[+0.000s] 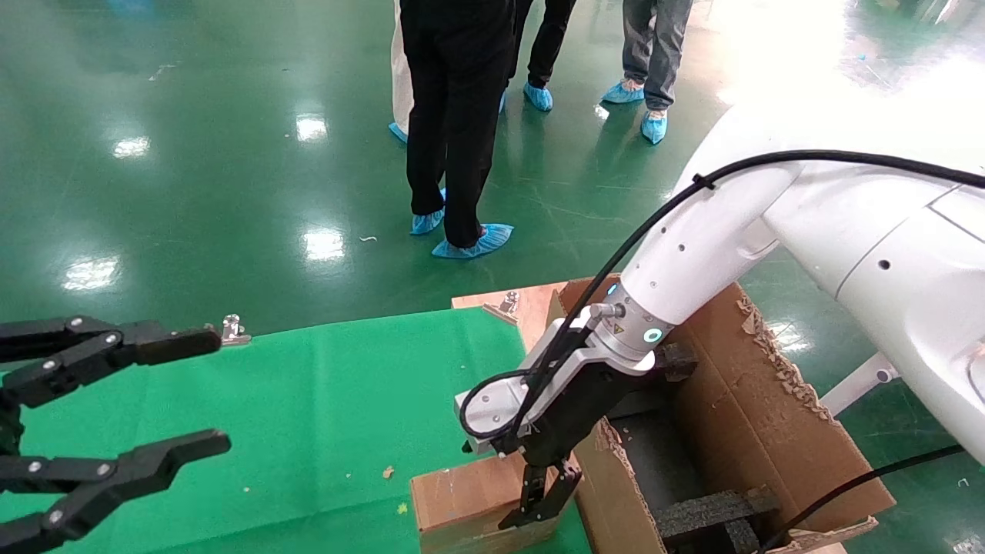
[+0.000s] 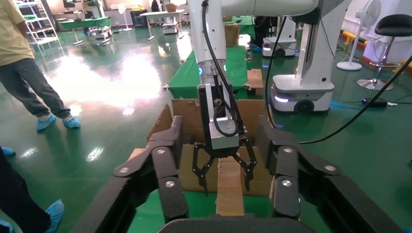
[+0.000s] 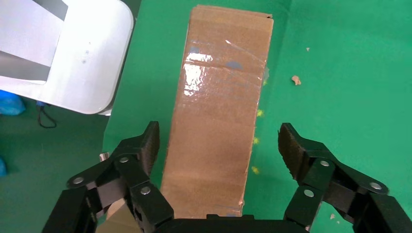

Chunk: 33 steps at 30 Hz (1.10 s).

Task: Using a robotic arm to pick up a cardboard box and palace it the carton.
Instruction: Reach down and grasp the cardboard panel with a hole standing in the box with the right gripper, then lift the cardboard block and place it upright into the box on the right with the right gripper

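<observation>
R gripper (image 1: pixel 539 500) over cardboard box (image 1: pixel 469 500), box lying between its spread fingers (image 3: pixel 145 145), on table cloth (image 1: pixel 331 400). Carton (image 1: pixel 762 415) just right of fingers, foam blocks (image 1: pixel 712 512) inside. L gripper (image 1: pixel 115 408) well left, fingers apart.

Black two-finger right gripper (image 3: pixel 218 155) is straddling the small flat brown taped cardboard box (image 3: pixel 218 121), fingers spread, green cloth showing either side. Large brown ragged-flapped carton (image 1: pixel 769 400) is standing just beside, crowding that flank. Black left gripper (image 1: pixel 115 415) is hovering well apart.
</observation>
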Tool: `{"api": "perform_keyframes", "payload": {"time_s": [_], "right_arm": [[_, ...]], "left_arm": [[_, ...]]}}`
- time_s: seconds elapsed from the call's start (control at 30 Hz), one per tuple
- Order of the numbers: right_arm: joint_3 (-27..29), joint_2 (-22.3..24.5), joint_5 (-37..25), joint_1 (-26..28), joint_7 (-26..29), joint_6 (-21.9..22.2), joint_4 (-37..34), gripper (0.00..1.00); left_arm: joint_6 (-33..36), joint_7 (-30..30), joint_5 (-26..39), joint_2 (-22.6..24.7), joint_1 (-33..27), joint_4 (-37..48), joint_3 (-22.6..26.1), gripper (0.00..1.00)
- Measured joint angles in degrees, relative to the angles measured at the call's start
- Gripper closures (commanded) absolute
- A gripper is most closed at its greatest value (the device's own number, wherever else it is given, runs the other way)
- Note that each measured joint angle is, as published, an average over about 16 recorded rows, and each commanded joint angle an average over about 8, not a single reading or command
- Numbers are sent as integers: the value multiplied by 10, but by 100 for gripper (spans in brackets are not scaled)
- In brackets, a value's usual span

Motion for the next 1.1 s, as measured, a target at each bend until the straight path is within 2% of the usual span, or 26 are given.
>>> {"api": "perform_keyframes", "payload": {"time_s": [0.8,1.1], "right_arm": [[7,5,2,-2,3,3,3,100],[5,30,46,38,4,2,4,100]], "left_arm": [[0,0,0,0,0,0,0,0],[0,0,0,0,0,0,0,0]]}}
